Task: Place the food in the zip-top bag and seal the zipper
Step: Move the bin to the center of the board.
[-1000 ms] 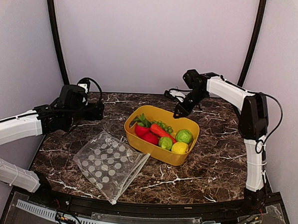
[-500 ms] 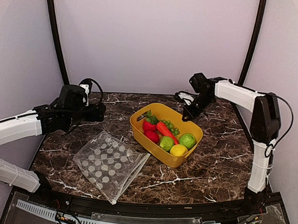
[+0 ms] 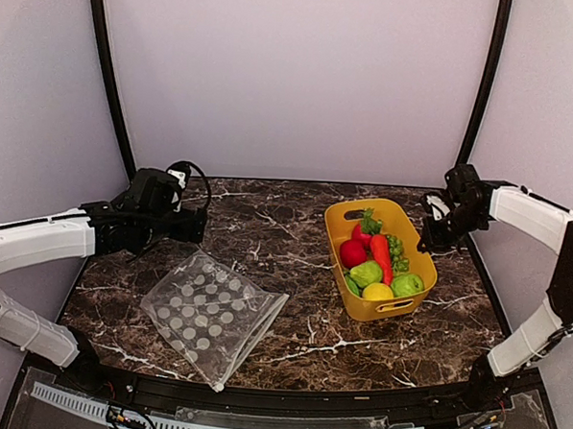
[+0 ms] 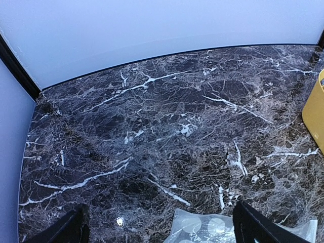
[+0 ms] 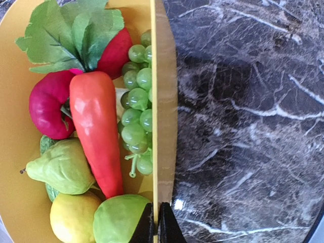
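Here, zip-top bag [image 3: 212,312] flat, cornerwise, carrot [image 3: 381,260] lengthwise in bin [image 3: 402,302]

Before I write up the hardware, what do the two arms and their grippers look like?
Both the left arm and the right arm are white tubular links joined by black housings. Each ends in a black wrist with a black two-finger gripper: the left gripper, the right gripper. A thin black cable loops over the left wrist. No markings show.

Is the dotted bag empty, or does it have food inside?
Empty: the bag lies flat; all food sits in the yellow bin.
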Motion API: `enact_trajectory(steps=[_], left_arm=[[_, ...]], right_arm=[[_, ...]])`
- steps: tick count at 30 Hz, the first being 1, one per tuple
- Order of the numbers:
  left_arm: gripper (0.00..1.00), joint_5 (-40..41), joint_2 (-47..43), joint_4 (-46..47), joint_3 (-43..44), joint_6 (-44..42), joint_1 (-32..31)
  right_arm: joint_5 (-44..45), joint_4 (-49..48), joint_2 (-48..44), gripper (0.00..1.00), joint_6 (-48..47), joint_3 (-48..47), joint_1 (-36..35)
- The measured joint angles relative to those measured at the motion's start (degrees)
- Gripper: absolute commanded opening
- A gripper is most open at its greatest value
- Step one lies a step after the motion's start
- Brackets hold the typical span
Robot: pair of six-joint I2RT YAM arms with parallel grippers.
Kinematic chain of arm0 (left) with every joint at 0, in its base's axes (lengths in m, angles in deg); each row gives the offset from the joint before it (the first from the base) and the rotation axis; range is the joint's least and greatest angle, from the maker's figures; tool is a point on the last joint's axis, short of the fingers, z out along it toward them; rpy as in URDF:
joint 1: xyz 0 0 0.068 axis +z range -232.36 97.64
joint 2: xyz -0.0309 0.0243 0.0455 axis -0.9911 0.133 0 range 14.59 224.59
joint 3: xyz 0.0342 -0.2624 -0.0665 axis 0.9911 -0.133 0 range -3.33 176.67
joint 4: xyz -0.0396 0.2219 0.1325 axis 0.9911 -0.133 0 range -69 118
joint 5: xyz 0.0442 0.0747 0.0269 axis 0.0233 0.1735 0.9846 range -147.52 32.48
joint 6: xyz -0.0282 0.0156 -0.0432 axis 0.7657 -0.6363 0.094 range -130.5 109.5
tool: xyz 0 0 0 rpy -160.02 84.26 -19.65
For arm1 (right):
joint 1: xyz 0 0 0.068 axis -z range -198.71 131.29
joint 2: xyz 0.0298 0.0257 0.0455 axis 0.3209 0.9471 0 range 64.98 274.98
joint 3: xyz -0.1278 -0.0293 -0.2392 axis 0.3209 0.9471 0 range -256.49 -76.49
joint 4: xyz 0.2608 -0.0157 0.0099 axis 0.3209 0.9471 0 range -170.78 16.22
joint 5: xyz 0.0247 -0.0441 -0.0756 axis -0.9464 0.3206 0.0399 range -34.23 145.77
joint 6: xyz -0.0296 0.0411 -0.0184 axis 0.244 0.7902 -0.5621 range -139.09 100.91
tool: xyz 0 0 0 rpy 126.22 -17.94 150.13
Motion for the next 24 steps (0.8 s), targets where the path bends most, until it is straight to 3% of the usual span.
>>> enact_trajectory(steps=[4,9,15,24], left_arm=[[0.99,0.55,1.27,0.00,0.26,-1.79,0.00],[0.99,0.74,1.77,0.17,0.74,-3.76,0.00],[0.97,-2.82,2.47,-3.17,5.53,-7.72,-1.22],[0.99,-5.11,4.26,-16.79,19.78,-12.24,-18.69]], right_arm=[[-5.84,-1.33,-6.36,0.16,0.92,8.22,0.35],[-11.61,-1.31,-9.51,0.43,0.94,11.30,0.28],[-13.62,-0.94,-10.86,0.51,-0.52,9.46,0.81],[-18.10,-0.61,-16.39,0.56,-10.40,0.74,1.60]])
